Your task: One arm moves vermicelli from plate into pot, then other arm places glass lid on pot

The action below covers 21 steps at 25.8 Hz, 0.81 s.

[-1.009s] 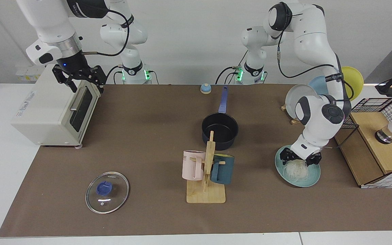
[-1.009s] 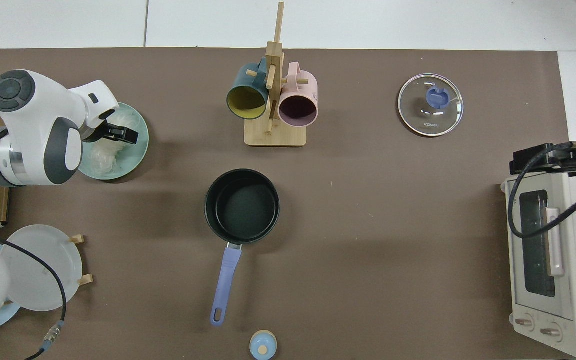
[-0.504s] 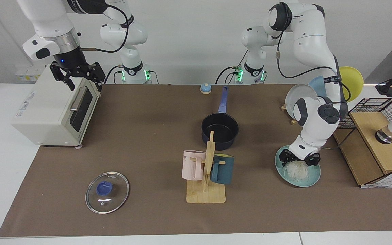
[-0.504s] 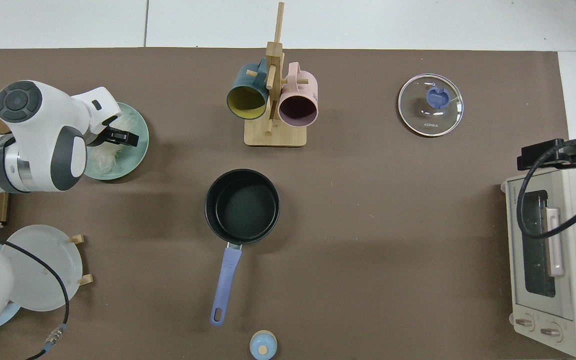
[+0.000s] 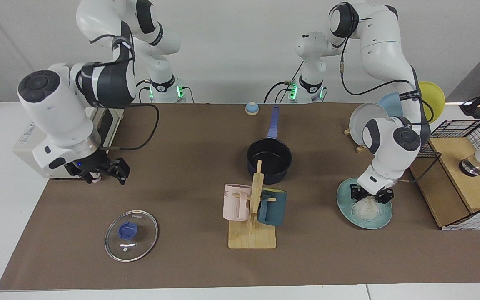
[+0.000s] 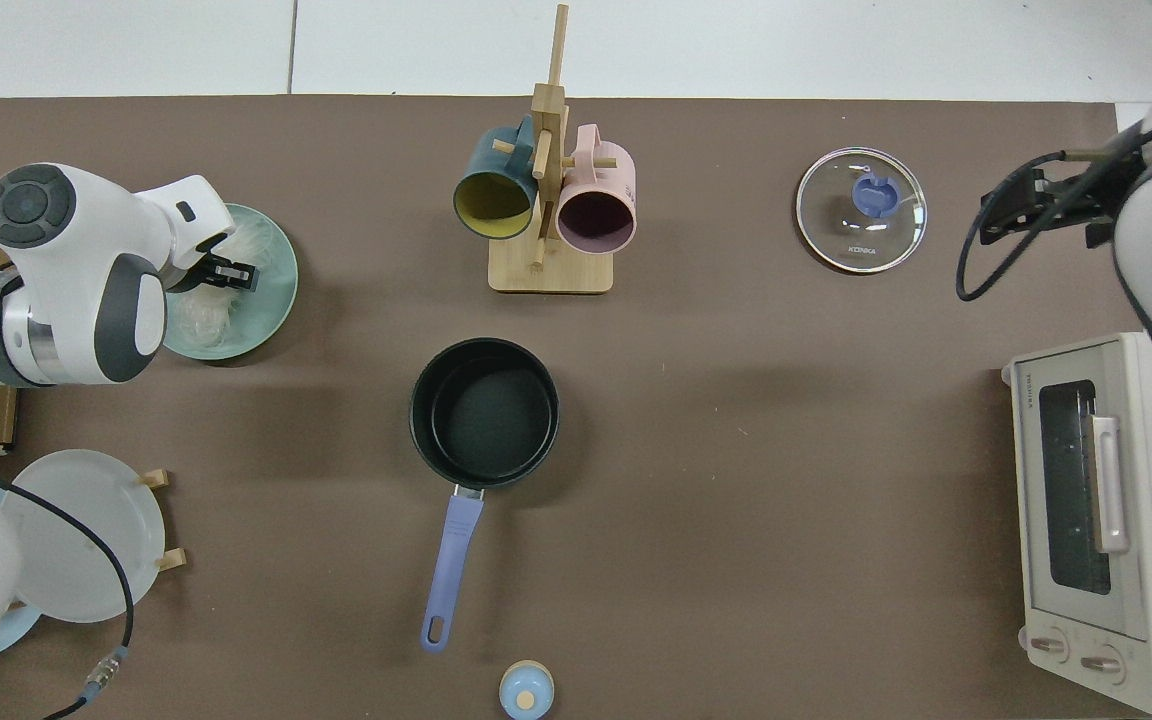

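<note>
Brown matting is covering the table, with a toaster oven at one end and a mug rack near the middle. Compared with a second ago, the right gripper is dropping from above the oven to a position low over the mat, at roughly 11 o'clock of the glass lid in the facing view; its jaws are standing wide and holding nothing. The left gripper is narrowing its jaws on the top of the vermicelli, which is still lying on the plate. The strands are bunching upward between the fingers, so a lift appears imminent. The pot is standing empty at about 10 o'clock of the plate. Judged from this, the transfer is only starting, and the right arm is pre-positioning early for the lid step.
</note>
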### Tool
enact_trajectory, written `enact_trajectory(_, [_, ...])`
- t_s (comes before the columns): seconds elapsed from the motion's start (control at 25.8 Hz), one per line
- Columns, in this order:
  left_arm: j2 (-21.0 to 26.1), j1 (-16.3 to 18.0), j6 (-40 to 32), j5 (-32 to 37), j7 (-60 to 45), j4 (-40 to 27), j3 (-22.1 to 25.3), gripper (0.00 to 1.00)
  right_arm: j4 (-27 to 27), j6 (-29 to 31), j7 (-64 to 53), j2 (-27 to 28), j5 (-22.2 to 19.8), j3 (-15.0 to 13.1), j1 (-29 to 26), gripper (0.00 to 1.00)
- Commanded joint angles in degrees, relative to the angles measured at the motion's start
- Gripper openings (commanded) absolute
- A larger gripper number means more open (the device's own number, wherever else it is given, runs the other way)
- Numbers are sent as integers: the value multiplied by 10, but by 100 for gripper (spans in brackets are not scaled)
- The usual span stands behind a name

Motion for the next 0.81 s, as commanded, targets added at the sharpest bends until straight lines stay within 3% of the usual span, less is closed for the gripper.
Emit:
enact_trajectory(0.0, [-71,-9,-81,2,-2,0,-8,0,21,30,-11,42,-8,6,1,100])
enact_trajectory(0.35, [-160,-25,-209,-61,-49,-23,-32,0,-51,203,-17,63,0,6,-7,100])
enact_trajectory(0.47, [-186,-33,-208,-81,-74,-55,-48,0,-54,226,-17,74,1,6,-4,100])
enact_trajectory(0.66, [-201,-83,-199,-85,-167,-79,-65,0,-54,242,-17,86,1,6,-4,100])
enact_trajectory(0.78, [-200,-91,-186,-84,-237,-79,-105,0,-59,264,-17,93,2,6,-2,100])
